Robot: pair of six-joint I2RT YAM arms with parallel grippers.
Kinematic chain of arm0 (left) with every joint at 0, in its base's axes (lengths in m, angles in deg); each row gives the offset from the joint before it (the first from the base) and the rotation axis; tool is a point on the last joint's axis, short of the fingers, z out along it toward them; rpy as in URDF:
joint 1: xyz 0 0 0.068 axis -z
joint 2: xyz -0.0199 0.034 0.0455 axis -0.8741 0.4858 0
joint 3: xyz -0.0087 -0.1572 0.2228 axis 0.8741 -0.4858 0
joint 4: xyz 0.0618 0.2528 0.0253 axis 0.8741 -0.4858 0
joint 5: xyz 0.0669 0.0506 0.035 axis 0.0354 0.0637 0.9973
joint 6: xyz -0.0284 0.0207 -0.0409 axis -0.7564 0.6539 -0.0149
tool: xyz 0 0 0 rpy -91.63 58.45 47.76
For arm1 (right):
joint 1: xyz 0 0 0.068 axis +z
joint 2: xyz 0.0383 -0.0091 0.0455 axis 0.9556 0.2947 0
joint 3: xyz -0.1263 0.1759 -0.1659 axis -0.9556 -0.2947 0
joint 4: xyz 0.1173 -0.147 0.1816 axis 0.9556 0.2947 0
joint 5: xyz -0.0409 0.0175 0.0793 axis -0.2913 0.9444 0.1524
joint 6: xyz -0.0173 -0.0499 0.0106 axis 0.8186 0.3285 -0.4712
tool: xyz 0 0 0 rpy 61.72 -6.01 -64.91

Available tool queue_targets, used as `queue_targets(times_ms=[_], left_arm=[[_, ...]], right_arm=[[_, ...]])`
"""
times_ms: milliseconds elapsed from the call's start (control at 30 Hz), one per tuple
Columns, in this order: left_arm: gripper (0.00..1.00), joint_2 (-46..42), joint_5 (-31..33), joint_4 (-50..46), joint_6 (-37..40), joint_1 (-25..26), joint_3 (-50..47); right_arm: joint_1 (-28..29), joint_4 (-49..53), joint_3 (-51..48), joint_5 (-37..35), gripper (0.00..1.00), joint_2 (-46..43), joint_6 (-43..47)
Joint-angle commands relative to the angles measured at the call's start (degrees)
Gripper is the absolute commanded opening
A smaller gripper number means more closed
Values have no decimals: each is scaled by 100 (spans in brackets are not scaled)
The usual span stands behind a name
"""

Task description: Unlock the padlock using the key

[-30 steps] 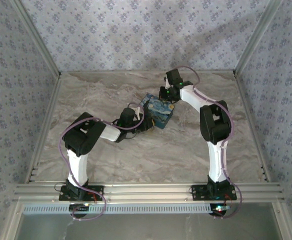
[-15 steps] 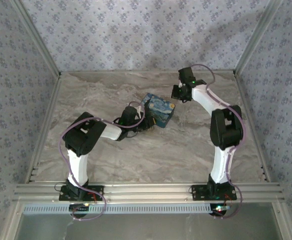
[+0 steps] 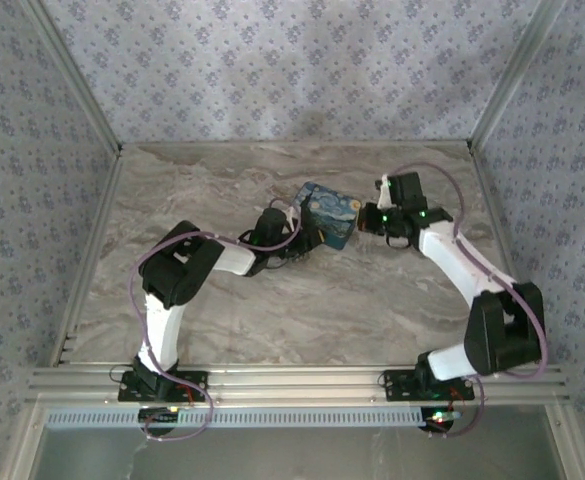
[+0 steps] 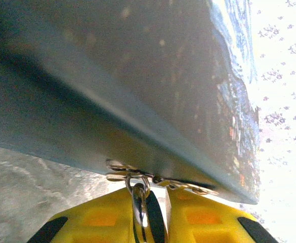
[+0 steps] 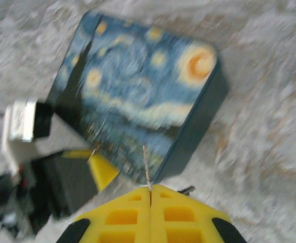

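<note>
The box (image 3: pixel 328 216) sits on the tabletop (image 3: pixel 372 300), the left hand (image 4: pixel 155 191) pinching the small metal padlock (image 4: pixel 139 202) at its edge and the right hand (image 5: pixel 150 191) clenched on a thin sliver, probably the key (image 5: pixel 145 167), just beside it, so inserting and turning look still undone.

Black-and-white arms (image 3: pixel 452 255), purple cables (image 3: pixel 138 280), yellow fingers (image 5: pixel 122 215).

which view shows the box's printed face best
The right wrist view: the box shows almost its whole starry face, with yellow spots and one dark side, though slightly blurred. The top external view shows it small, so the print is hard to read. The left wrist view shows a very close, blurred side of it.
</note>
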Motion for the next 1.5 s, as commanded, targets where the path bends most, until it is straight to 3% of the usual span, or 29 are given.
queue_targets(times_ms=[0,267,433,767,1467], left_arm=[[19,226,-568,-488,-436,66,95],[20,209,-716,-420,-495,62,268],[19,242,-787,-78,-763,42,245],[19,292,-922,232,-1037,2,202],[18,407,-1003,864,-1331,-56,83]], right_arm=[[-86,-787,-752,1303,0,-641,-229],[-143,-2021,-2054,2709,0,-1155,-416],[-126,-2156,-2286,2342,0,-1155,-447],[204,-3619,-2655,1861,0,-334,-1239],[145,-5698,-2906,1835,0,1015,-2623]])
